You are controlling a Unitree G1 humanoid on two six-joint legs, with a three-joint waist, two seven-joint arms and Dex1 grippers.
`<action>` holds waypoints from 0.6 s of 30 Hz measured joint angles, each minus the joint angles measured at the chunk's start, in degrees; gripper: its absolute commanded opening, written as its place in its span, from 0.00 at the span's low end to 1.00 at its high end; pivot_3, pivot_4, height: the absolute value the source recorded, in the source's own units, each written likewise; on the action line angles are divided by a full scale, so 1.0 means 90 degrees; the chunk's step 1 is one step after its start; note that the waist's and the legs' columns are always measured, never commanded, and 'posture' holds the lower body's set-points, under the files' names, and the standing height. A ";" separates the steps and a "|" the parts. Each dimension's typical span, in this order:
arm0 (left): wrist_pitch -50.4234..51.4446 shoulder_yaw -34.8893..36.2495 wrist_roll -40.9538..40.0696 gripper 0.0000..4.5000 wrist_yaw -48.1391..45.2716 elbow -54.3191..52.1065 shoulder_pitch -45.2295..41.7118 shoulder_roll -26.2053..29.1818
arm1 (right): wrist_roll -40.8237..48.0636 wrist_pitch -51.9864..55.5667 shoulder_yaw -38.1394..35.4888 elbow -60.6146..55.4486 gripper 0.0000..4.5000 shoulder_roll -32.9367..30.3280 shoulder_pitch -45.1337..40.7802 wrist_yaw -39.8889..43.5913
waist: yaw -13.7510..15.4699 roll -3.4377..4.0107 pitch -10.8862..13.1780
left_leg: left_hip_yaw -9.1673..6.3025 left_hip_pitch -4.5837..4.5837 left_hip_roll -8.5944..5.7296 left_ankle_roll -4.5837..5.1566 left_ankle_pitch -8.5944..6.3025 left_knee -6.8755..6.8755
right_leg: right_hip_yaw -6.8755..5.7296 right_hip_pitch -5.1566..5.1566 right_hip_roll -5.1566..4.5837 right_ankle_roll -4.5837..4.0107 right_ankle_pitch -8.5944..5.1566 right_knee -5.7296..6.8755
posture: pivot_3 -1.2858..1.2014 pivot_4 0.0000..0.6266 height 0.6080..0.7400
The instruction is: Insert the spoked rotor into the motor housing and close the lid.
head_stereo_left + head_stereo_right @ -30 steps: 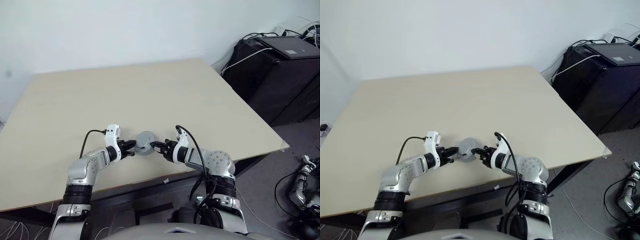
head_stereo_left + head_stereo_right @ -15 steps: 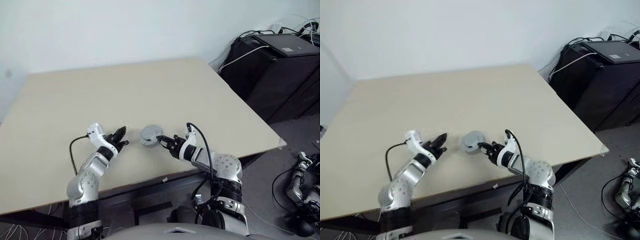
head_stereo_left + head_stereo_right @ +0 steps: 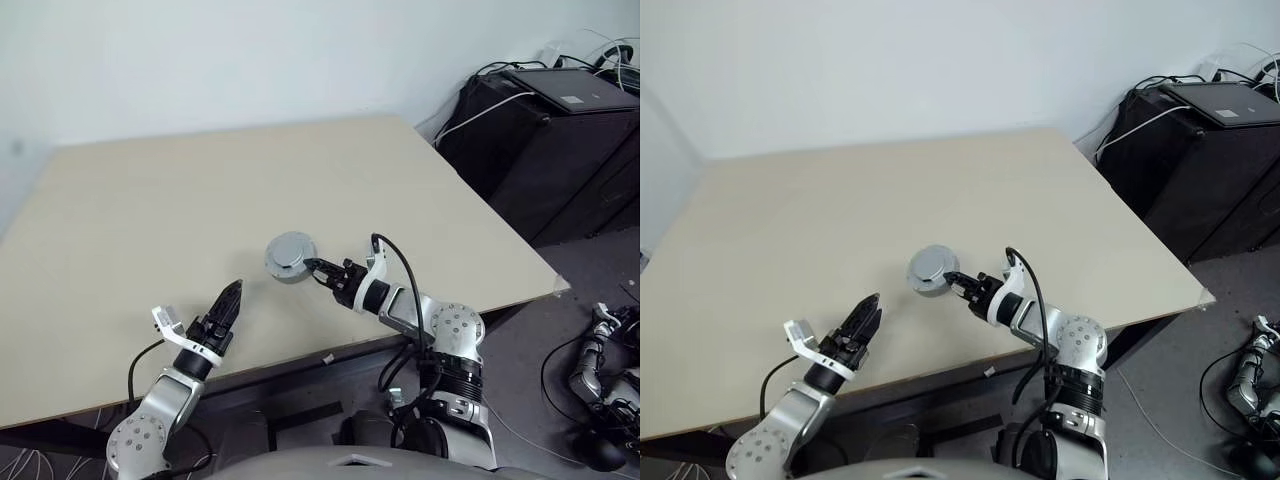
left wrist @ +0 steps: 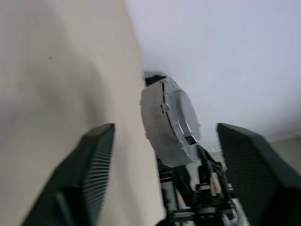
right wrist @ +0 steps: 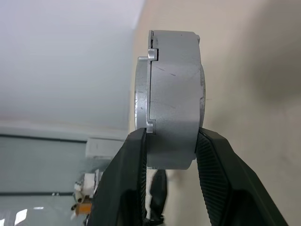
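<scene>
My right gripper (image 5: 168, 176) pinches the closed motor assembly (image 3: 290, 258) by its edge, one finger on each flat face, and holds it above the table (image 3: 150, 200), in front of my fingertips. In the right wrist view the lid (image 5: 142, 80) sits on the motor housing (image 5: 176, 89) with only a thin seam between them. I cannot see the spoked rotor; I judge it is inside. My left gripper (image 3: 226, 303) has its fingers spread wide and holds nothing, well apart from the assembly on my left side. I think the closing step is nearly finished. Next I should keep holding the assembly up and bring my left gripper to it.
</scene>
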 measured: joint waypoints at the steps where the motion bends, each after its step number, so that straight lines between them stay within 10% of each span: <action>1: -0.0003 -0.0040 -0.0055 0.99 0.0008 0.0000 0.0052 0.0007 | 0.0024 0.0000 0.0035 -0.0009 0.27 0.0000 -0.0007 -0.0025 | 0.0001 0.0000 0.0000 | 0.0000 0.0000 0.0000 0.0001 0.0000 -0.0001 | 0.0000 0.0000 0.0001 0.0000 0.0000 0.0000 | 0.52 0.00 1.00; 18: -0.0291 -0.1070 -0.0739 0.99 -0.0021 0.0040 0.0541 -0.0027 | 0.0592 0.0646 0.0322 -0.0064 0.27 -0.0004 -0.0002 -0.0116 | 0.0003 0.0002 0.0001 | -0.0002 -0.0004 -0.0003 0.0002 -0.0002 -0.0001 | 0.0003 -0.0006 0.0001 -0.0001 0.0000 -0.0004 | 0.52 0.00 1.00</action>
